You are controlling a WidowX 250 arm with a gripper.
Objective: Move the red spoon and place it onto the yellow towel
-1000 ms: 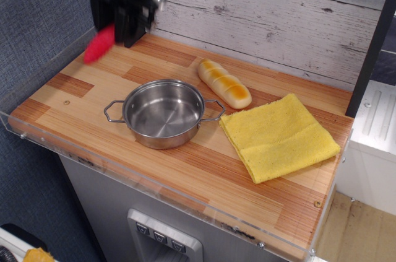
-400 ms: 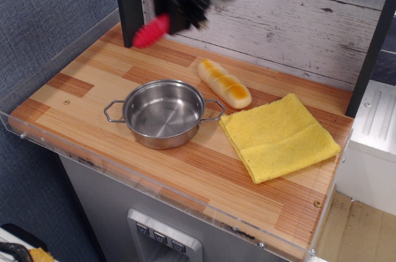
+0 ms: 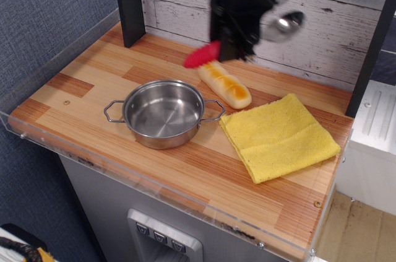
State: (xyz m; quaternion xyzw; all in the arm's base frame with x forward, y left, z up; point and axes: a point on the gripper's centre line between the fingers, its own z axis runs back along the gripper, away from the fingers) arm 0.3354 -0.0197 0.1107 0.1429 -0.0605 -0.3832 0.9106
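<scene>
Rightward travel since the earlier frames: the hand (image 3: 238,42) has carried the spoon (image 3: 204,55) from the desk's (image 3: 80,98) back-left corner past the pot (image 3: 163,113) to above the roll (image 3: 224,83). Hand clamped on spoon, airborne. Towel (image 3: 278,135) lies right, unmoved; transfer is likely over halfway.

Toy kitchen: wooden counter (image 3: 93,98), pot (image 3: 163,113)

Gripper (image 3: 238,39) carries the red spoon (image 3: 204,54) at upper centre.
Below: bread roll (image 3: 224,83), steel pot (image 3: 163,113), yellow towel (image 3: 278,136) at right.
</scene>
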